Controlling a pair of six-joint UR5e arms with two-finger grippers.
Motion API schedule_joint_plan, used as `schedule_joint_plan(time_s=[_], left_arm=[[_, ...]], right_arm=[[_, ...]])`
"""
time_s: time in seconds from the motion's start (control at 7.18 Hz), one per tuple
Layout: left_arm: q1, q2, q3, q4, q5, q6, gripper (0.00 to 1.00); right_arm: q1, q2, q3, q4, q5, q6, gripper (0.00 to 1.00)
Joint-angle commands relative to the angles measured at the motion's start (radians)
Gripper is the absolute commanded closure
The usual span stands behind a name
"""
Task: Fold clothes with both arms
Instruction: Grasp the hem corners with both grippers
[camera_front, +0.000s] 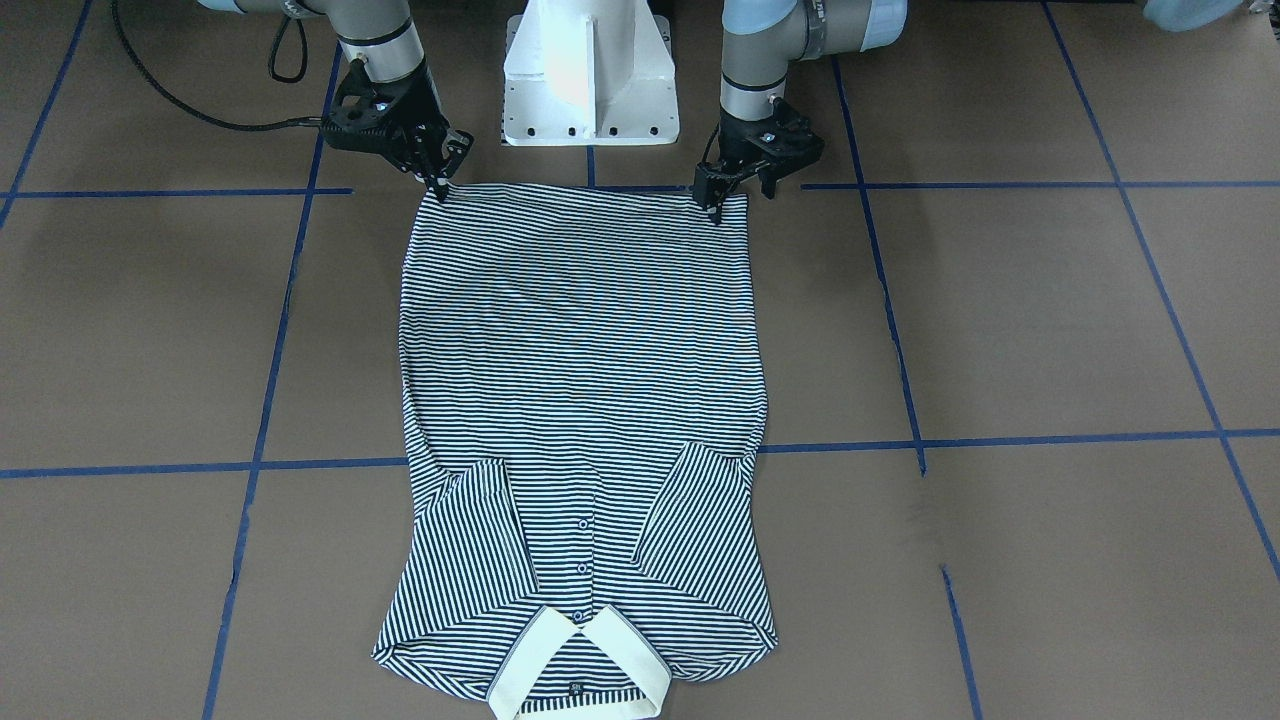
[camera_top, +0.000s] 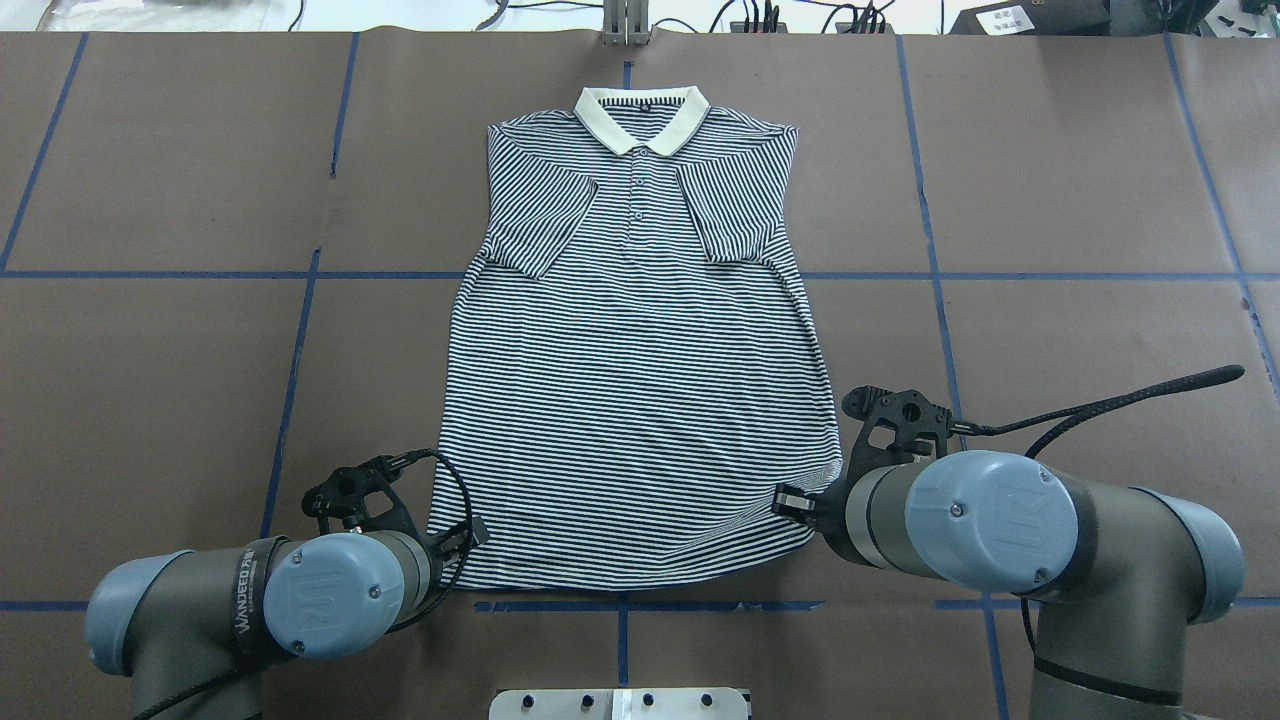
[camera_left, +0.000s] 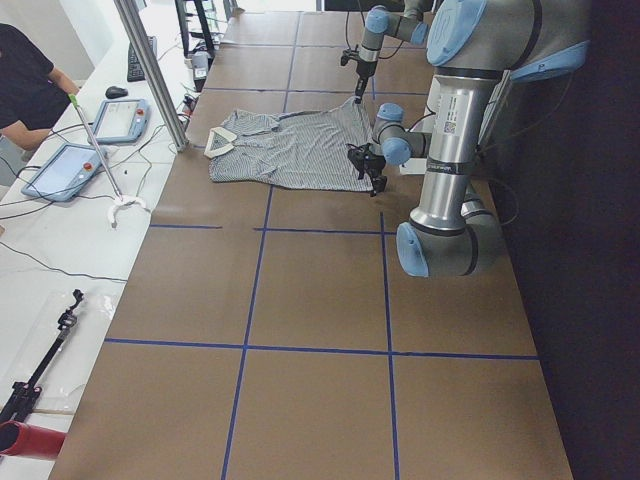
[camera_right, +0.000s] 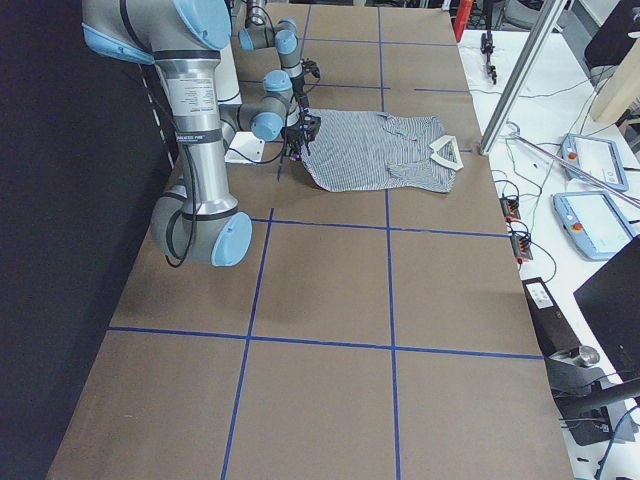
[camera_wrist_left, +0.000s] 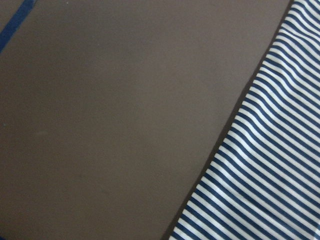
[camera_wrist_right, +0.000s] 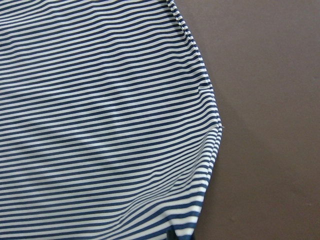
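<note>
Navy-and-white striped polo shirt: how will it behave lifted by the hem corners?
Navy-and-white striped polo shirt lies flat except for one raised hem corner, with soft wrinkles, so probably floppy; it should sag between grips. Thin knit looks light. Folded-in sleeves may flop open.

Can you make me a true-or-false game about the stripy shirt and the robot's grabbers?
1. The shirt has dark blue and white stripes. True.
2. The left gripper and the right gripper are each at a bottom corner of the shirt. True.
3. The collar lies right beside the grippers. False: it is at the far end, away from both.
4. The sleeves stick out sideways. False: both are folded in over the front.
</note>
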Motion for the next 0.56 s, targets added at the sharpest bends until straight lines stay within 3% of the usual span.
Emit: schedule_joint_plan(time_s=[0.0,0.14,0.42], left_arm=[[0.008,-0.001,-0.002,0.001,0.0,-0.018,0.21],[0.008,-0.003,-0.002,0.001,0.0,-0.02,0.38],[0.007,-0.004,-0.021,0.001,-0.002,-0.021,0.85]], right_arm=[[0.0,0.001,0.0,0.0,0.0,0.0,1.0],[0.0,-0.002,-0.003,-0.002,0.0,0.0,1.0],[0.0,-0.004,-0.011,0.0,0.0,-0.001,1.0]])
